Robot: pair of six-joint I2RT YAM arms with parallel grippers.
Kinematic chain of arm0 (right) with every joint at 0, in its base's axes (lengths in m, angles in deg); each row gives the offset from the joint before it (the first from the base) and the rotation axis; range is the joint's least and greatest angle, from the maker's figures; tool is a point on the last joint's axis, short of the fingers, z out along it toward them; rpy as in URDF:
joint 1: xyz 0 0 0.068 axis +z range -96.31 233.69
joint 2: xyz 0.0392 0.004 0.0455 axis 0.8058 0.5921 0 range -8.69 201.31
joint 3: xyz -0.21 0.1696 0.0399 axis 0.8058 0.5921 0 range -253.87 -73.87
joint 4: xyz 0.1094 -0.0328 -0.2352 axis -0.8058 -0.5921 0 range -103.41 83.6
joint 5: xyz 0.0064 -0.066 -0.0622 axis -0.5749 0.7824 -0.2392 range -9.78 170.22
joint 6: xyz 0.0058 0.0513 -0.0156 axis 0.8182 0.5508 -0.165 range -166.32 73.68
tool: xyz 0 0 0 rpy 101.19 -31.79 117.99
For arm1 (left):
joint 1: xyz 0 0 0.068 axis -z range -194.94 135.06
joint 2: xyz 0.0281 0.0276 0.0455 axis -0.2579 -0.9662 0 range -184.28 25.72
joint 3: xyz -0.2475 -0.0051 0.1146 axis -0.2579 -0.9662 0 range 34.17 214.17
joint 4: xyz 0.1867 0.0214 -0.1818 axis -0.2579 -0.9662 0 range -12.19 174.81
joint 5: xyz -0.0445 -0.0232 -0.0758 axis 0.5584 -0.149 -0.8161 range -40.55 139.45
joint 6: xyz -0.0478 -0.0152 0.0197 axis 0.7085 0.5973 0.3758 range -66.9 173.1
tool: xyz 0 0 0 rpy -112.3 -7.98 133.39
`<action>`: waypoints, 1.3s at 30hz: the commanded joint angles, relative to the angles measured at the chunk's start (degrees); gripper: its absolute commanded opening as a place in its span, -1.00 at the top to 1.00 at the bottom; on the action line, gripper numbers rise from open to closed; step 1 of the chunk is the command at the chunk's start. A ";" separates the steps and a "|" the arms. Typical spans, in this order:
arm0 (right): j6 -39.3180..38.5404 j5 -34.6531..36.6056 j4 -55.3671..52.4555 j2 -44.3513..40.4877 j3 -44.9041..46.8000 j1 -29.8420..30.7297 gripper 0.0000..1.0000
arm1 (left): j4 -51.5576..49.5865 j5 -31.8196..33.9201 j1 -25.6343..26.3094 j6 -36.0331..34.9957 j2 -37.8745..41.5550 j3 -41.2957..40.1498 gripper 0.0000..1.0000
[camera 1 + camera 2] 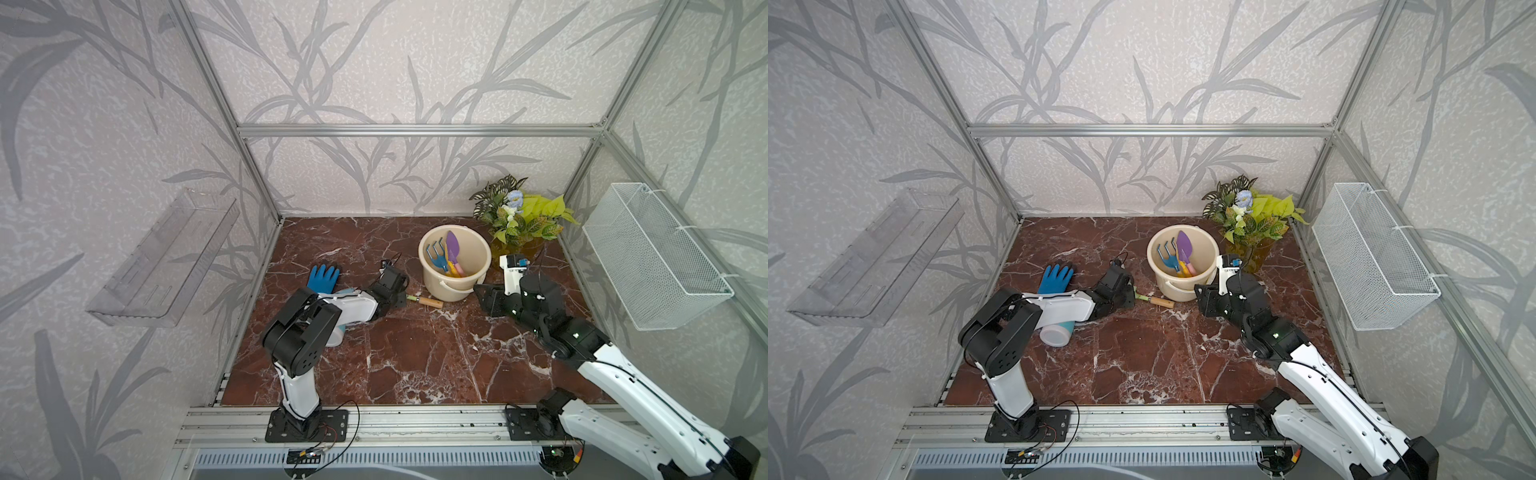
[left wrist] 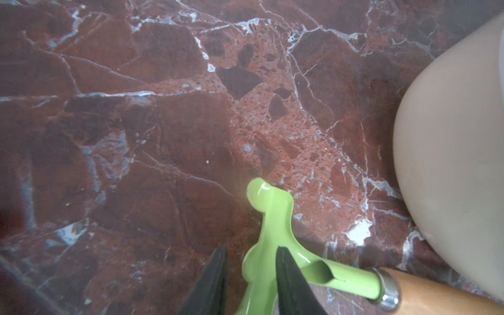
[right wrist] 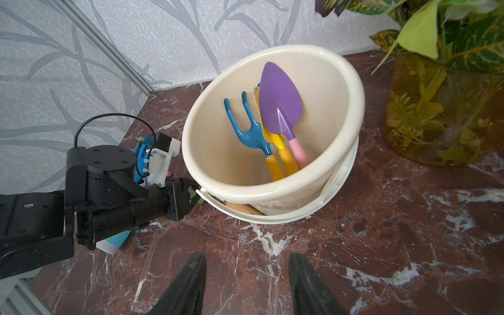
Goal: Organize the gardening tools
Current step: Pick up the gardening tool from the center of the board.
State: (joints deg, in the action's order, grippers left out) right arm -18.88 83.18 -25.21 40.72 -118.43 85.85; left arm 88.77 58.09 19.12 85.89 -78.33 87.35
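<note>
Jaws of the left gripper [image 2: 251, 249] straddle the green head of the rake [image 2: 270, 218], partly open, with a gap on one side and no firm hold yet.

Reaching in low probably suits a tool lying flat on the bench [image 2: 136, 122]; taking it at the head would leave the wooden handle free to drop into the bucket [image 3: 272, 189] first. The rake's long axis runs from between these jaws toward the bucket's foot, with the handle end near or touching it; I cannot tell which. Further off, inside the bucket, the blue fork [image 3: 245, 125], yellow shovel [image 3: 278, 140] and purple trowel [image 3: 281, 101] lean handles down, heads up. Across from the left jaws, the right gripper [image 3: 247, 256] has its jaws apart over bare bench, holding nothing.
</note>
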 commanded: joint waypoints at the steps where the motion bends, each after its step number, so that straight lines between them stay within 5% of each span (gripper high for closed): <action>1: 0.11 0.90 -0.53 -0.01 0.43 0.30 -0.06 | 0.20 0.08 -0.10 -1.70 -1.00 1.73 0.44; 13: 0.31 1.78 -0.10 0.78 0.44 0.27 -0.06 | -3.45 4.90 1.43 -4.83 4.00 1.01 0.91; 31: -2.66 -2.50 -0.93 5.51 -4.04 0.28 -0.11 | -19.57 10.78 5.44 -6.71 23.20 -0.78 1.00; 39: -6.83 -13.41 -0.33 9.97 -7.62 1.07 -0.32 | -22.01 1.53 6.87 -14.15 33.99 0.64 1.00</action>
State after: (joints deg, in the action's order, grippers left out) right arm -23.25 75.70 -25.87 49.76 -124.20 86.51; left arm 68.29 63.75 25.63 75.51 -47.36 85.65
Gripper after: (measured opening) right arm 0.656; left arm 0.068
